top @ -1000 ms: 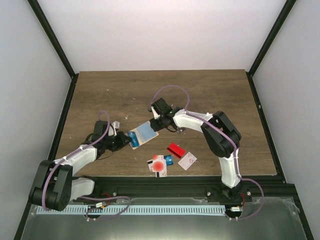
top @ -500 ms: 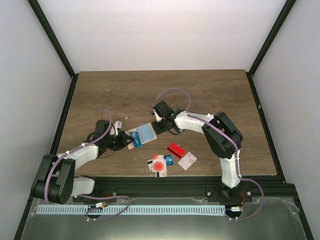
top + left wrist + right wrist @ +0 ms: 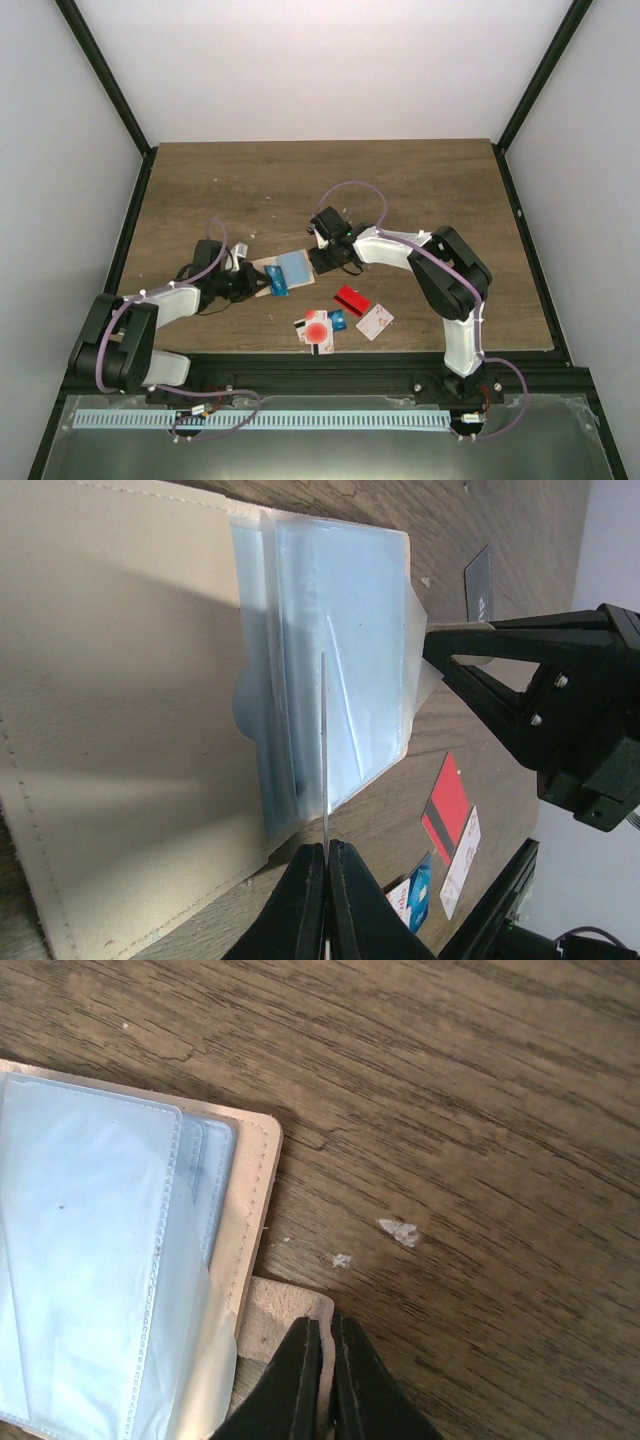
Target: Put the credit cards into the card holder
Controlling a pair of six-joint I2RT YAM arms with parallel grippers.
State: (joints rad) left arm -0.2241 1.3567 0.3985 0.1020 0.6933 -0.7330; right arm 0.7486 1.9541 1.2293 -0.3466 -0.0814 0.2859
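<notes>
Top external view: the card holder point(image 3: 293, 265) lies open on the brown wooden table point(image 3: 420, 180), with wide bare wood behind it; the left gripper point(image 3: 262, 284) pinches a blue card point(image 3: 277, 282) at the holder's near-left edge; a red card point(image 3: 351, 298) lies near the front edge.

Left wrist view: the pressed-together fingers hold the thin card edge-on over glossy clear sleeves point(image 3: 340, 620); beside them is matt beige, stitched, leather-like material.

Right wrist view: the right gripper point(image 3: 322, 1332), pressed together, pinches the holder's soft beige tab point(image 3: 280, 1315); small crumbs point(image 3: 400, 1231) lie on the grained wood.
</notes>
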